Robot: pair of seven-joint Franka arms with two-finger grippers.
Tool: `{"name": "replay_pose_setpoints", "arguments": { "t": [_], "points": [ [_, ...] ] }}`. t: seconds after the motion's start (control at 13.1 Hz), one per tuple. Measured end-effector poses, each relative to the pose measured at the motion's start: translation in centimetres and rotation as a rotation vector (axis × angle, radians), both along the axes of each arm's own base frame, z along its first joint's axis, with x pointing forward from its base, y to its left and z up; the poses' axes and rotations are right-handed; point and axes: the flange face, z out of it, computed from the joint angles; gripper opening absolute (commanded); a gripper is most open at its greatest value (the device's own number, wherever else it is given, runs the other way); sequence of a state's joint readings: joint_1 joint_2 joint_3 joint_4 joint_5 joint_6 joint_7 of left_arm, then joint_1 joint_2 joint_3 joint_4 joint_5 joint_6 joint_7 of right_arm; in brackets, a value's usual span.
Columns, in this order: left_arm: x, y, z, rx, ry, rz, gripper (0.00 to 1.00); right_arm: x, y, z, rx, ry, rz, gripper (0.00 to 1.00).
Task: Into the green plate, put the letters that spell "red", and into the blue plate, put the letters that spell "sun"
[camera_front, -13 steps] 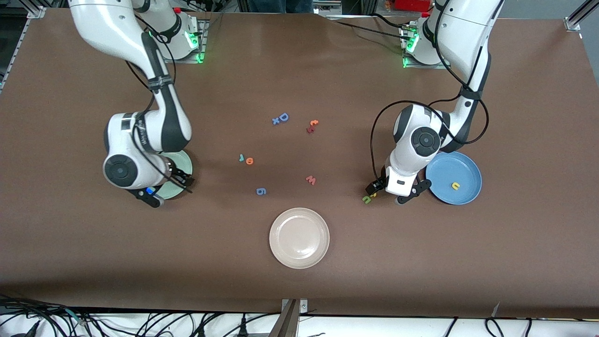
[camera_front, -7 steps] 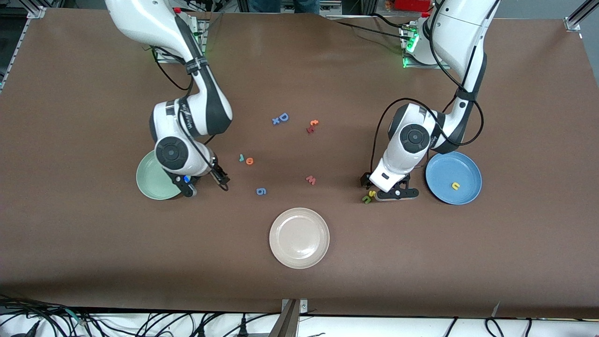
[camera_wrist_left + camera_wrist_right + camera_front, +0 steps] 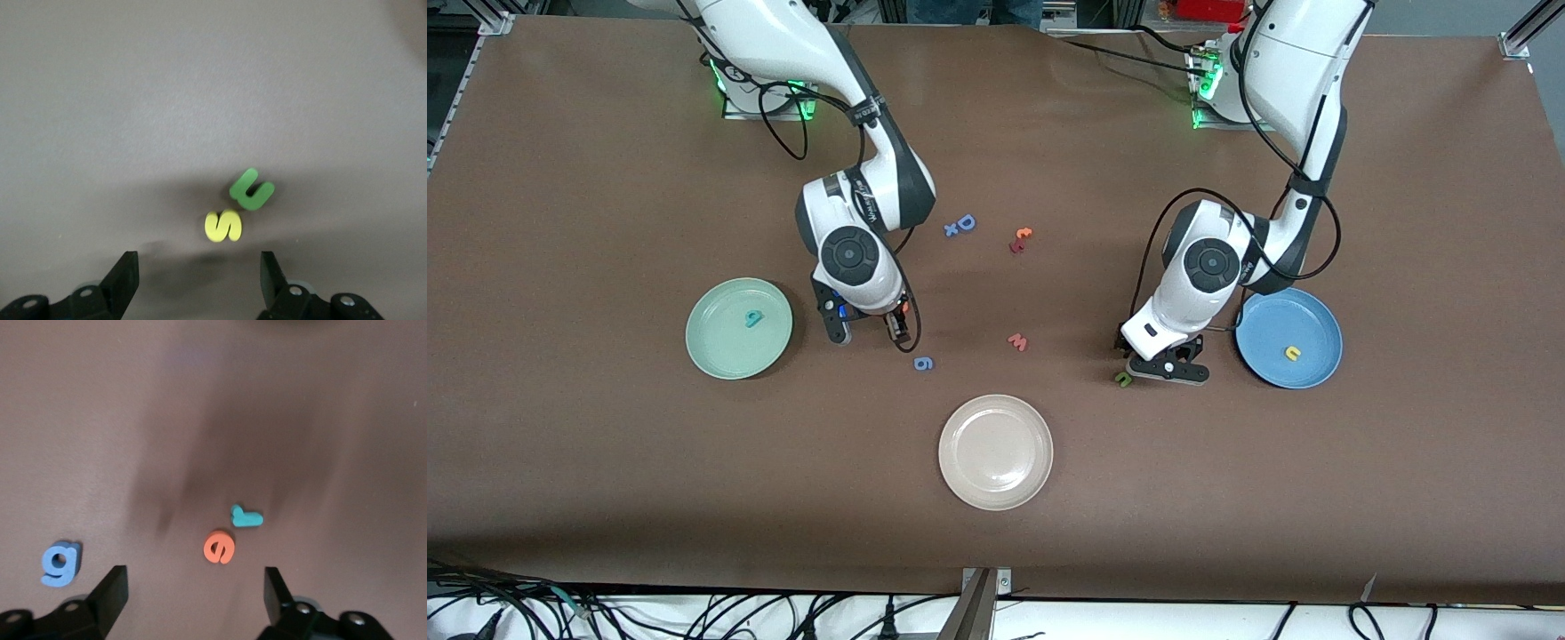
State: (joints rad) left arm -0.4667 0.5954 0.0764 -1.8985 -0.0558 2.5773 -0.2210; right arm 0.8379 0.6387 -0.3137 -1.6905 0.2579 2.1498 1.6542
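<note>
Two grippers spread wide: left gripper hovers over small yellow foam "s", olive-green foam "u" touching it; right gripper over orange foam "e" beside teal foam "r". We judge both at pre-grasp; next we descend and pinch one letter only.

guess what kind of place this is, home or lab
Most likely a robotics lab: two white robot arms bolted along one edge of a brown table, loose cables along the opposite edge, and small foam letters with plastic plates laid out as test props.
</note>
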Motion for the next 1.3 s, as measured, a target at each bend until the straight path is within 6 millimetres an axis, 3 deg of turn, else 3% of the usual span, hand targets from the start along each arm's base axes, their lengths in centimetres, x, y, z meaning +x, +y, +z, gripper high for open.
{"name": "replay_pose_setpoints", "arguments": {
  "t": [0.38,0.54,1.15,1.3],
  "points": [
    [-0.1,-0.7,-1.1,-0.021,-0.023,0.014,0.79,-1.6,0.1,-3.5,-0.019,-0.033,-0.050,0.87],
    [-0.3,-1.1,-1.7,-0.019,-0.021,0.009,0.79,-2.3,-0.5,-4.5,-0.028,-0.029,-0.054,0.81],
    [0.2,-1.0,-2.1,-0.017,-0.031,0.012,0.74,-2.8,-0.1,-5.2,-0.028,-0.042,-0.047,0.48],
    [0.6,-0.9,-1.8,-0.018,-0.041,0.015,0.71,-2.7,0.0,-5.2,-0.024,-0.051,-0.047,0.27]
  ]
}}
